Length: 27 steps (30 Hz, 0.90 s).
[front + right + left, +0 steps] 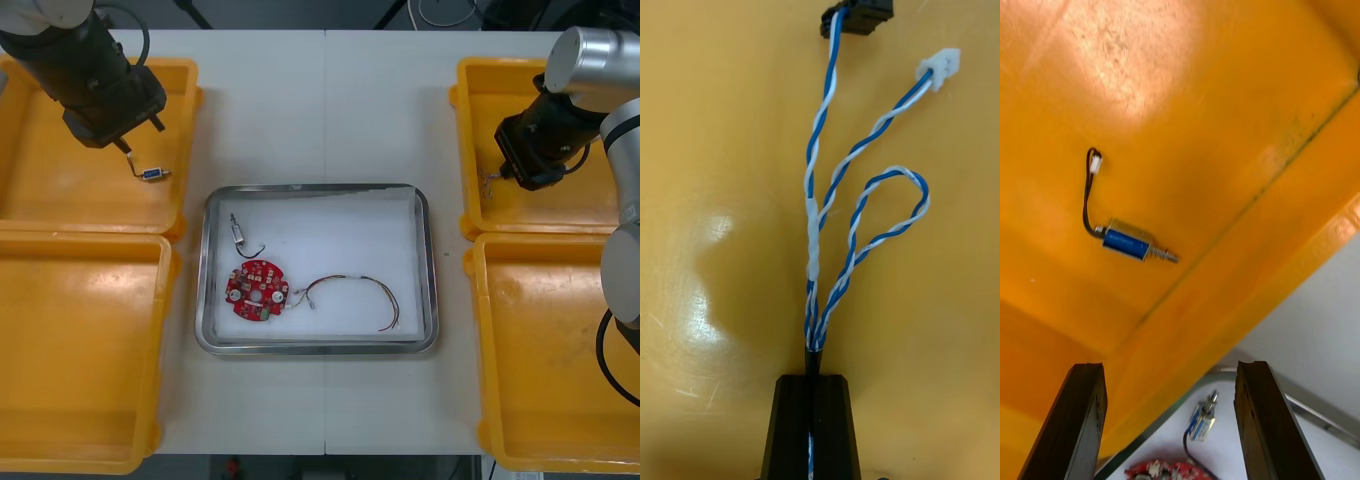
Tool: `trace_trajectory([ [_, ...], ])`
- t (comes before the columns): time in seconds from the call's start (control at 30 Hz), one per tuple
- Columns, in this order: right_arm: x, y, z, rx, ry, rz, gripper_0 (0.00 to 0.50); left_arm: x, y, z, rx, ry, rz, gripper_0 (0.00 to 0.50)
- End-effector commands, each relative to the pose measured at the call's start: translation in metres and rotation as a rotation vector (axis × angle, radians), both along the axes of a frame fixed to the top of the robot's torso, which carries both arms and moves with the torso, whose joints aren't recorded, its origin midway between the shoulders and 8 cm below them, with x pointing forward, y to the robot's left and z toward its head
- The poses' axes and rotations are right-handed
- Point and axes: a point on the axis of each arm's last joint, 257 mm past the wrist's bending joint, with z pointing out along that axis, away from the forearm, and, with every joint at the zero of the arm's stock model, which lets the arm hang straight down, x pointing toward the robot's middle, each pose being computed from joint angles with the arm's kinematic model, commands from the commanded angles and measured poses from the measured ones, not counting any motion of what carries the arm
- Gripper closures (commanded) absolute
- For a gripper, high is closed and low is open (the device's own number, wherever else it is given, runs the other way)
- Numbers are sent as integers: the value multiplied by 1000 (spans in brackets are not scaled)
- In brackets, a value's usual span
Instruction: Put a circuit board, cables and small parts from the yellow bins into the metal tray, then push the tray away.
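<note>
- Three items are already lying in the metal tray [318, 188] at mid-bench: a round red circuit board [256, 291], a small metal part [237, 233] trailing a black lead, and a thin cable [352, 284] curving beside the board.
- The right end effector [811, 379] is reaching into the far right yellow bin [470, 110], its fingers clamping on a twisted blue and white cable [816, 225] whose loose ends are fanning out over the bin floor.
- The left end effector [1169, 367] is hovering over the far left yellow bin [60, 200] with its fingers standing apart, and a blue metal part [1131, 244] is lying ungrasped beyond them.
- Judged outstanding: the cable and the blue part are awaiting transfer, and the tray is awaiting its push.
</note>
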Motion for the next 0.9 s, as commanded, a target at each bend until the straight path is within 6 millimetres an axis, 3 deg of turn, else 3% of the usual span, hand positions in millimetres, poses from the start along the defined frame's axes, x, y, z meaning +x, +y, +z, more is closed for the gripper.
trace_trajectory([
  [0.03,-1,4,17,-9,-16,-16,500,31,30,35,-46,-111,138,0],
  [0.23,-18,-3,56,-55,-4,26,500,44,46,22,-58,-125,173,0],
  [0.4,-44,-1,85,-124,-12,138,500,46,53,7,-69,-106,195,0],
  [0.5,-70,-2,99,-168,16,238,500,48,54,-7,-47,-95,191,0],
  [0.7,-72,13,150,-288,-172,455,500,51,46,-23,-63,-84,184,0],
  [0.9,-96,37,171,-443,-271,702,500,50,39,-40,-83,-64,180,0],
])
